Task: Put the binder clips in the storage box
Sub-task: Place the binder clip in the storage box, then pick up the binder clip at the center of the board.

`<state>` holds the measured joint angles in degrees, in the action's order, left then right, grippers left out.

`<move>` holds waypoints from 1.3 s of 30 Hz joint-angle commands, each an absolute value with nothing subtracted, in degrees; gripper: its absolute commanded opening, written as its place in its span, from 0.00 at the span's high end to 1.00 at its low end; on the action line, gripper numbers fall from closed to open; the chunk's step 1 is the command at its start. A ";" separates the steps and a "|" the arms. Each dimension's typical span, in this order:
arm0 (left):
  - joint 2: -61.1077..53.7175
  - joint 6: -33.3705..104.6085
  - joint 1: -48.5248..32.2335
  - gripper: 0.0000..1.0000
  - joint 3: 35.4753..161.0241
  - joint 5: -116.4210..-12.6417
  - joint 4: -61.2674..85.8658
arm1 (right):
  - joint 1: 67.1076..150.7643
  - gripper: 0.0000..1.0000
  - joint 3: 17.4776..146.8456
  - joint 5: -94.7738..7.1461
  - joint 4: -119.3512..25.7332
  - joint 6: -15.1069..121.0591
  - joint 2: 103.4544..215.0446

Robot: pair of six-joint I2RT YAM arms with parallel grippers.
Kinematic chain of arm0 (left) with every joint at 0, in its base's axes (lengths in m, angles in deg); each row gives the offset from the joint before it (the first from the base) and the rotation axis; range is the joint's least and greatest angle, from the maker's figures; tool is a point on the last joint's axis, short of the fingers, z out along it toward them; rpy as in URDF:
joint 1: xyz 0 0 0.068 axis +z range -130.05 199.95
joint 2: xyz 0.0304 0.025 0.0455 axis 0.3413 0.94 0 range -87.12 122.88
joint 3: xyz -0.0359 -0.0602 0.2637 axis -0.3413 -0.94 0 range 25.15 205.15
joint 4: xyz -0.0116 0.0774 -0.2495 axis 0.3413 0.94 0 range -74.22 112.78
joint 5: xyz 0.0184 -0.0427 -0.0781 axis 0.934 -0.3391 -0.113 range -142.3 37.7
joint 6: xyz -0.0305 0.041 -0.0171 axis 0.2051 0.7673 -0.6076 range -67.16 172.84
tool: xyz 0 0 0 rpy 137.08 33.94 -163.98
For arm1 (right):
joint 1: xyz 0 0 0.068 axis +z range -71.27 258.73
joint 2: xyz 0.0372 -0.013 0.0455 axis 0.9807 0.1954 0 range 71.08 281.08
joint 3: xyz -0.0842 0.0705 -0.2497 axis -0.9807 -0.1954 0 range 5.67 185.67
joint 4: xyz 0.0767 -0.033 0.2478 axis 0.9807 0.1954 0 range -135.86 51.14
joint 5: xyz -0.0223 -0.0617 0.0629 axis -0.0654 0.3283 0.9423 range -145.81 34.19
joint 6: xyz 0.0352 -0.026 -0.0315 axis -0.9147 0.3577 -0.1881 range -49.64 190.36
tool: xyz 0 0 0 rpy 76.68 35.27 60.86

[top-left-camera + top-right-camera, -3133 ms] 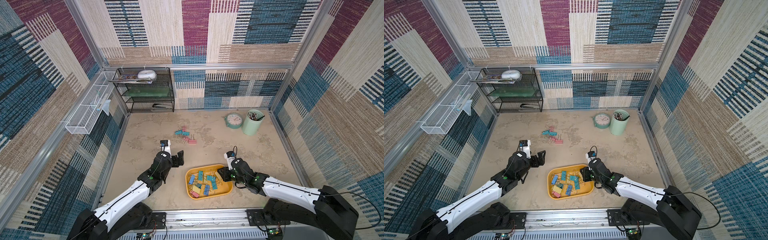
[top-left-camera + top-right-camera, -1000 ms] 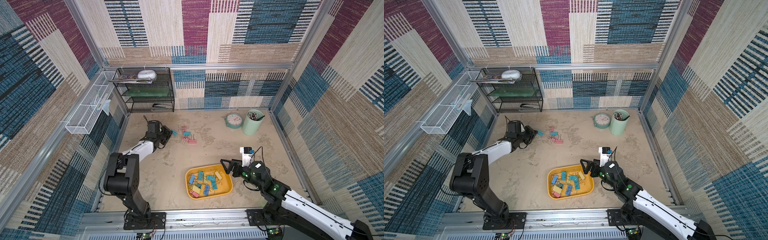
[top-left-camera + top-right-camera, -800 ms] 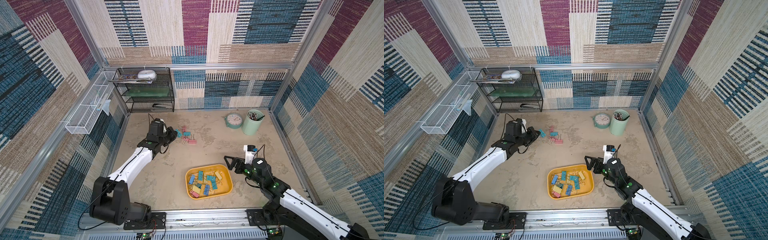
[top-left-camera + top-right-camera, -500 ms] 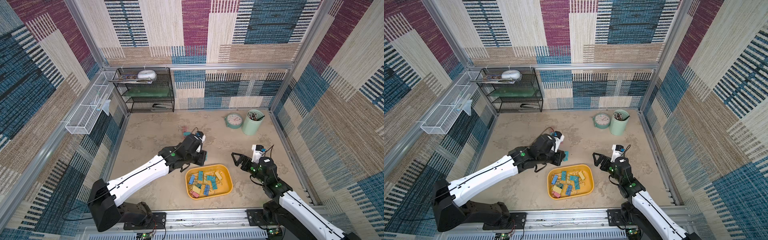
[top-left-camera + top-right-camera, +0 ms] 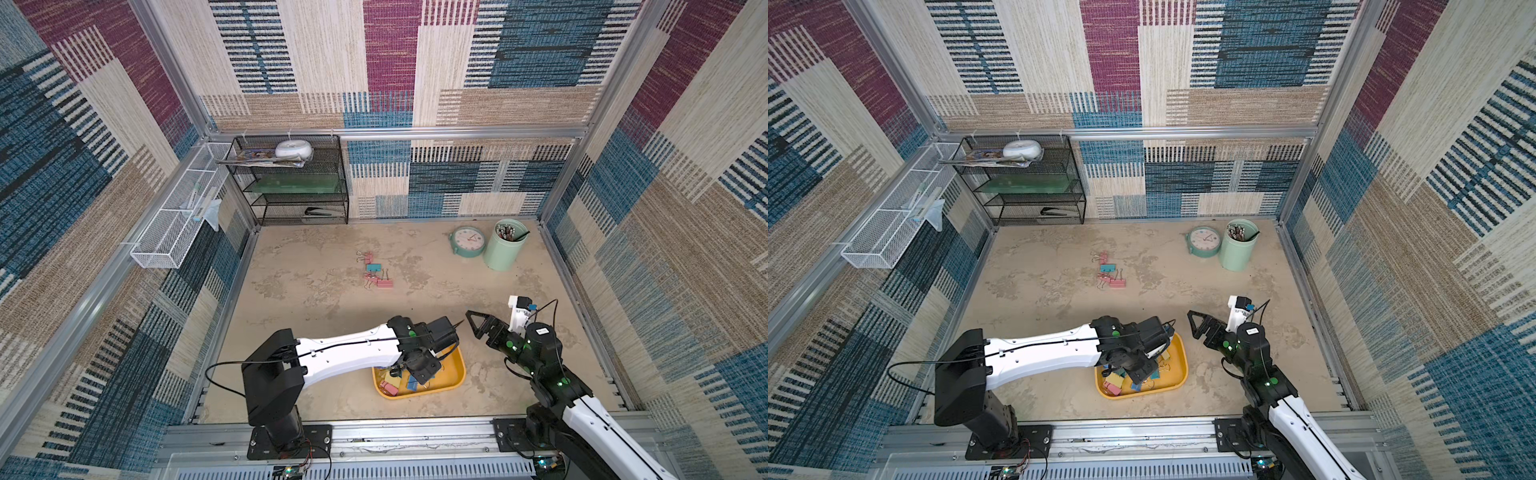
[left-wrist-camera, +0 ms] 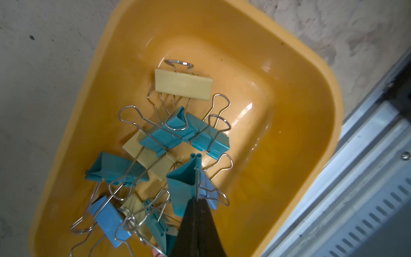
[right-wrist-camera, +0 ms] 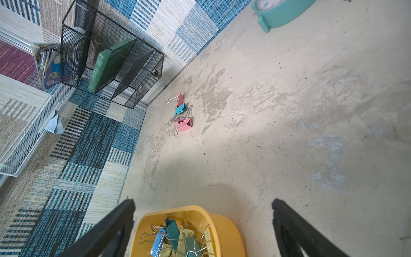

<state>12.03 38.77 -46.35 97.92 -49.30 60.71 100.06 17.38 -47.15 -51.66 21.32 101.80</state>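
Our left gripper (image 6: 196,201) is pinched tight on the thin wire handle of a teal binder clip (image 6: 181,187), which hangs over the pile of clips in the yellow storage box (image 6: 311,133). Our right gripper (image 7: 203,201) hovers beside the box, jaws spread wide and empty. A few loose binder clips (image 5: 376,272) lie close together on the table (image 5: 316,299). We judge them light, stiff and springy. The wire loops look slippery, so the folded body offers a surer hold.
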 commanded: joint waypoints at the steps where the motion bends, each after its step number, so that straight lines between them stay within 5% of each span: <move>1: 14.63 38.76 -46.42 1.00 98.22 -46.39 63.11 | 100.02 0.00 17.28 -44.68 -53.23 20.73 101.46; 3: 14.92 38.14 -46.32 0.97 97.69 -46.09 62.11 | 100.09 0.01 17.26 -40.99 -55.79 21.27 101.95; 7: 13.91 38.08 -46.07 0.70 97.22 -47.08 60.01 | 100.09 0.01 18.52 -36.66 -57.07 22.04 104.01; 12: 9.49 38.90 -44.08 0.57 98.43 -46.16 59.22 | 100.26 0.01 20.55 -34.60 -56.49 22.64 104.95; 23: 3.45 37.04 -16.20 0.50 100.81 -51.51 46.75 | 109.99 0.00 22.78 -40.17 -60.90 21.46 104.57; 33: 18.57 18.21 4.00 0.48 100.20 -60.79 22.24 | 113.37 0.01 24.07 -42.82 -65.70 23.02 113.65; 39: 30.13 15.55 8.86 0.37 106.61 -70.45 15.56 | 113.36 0.01 24.96 -43.46 -65.56 24.06 115.48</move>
<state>26.87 18.93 7.33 103.91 -62.52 22.35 113.26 24.30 -42.69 -63.75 22.66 115.16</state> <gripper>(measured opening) 0.608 0.993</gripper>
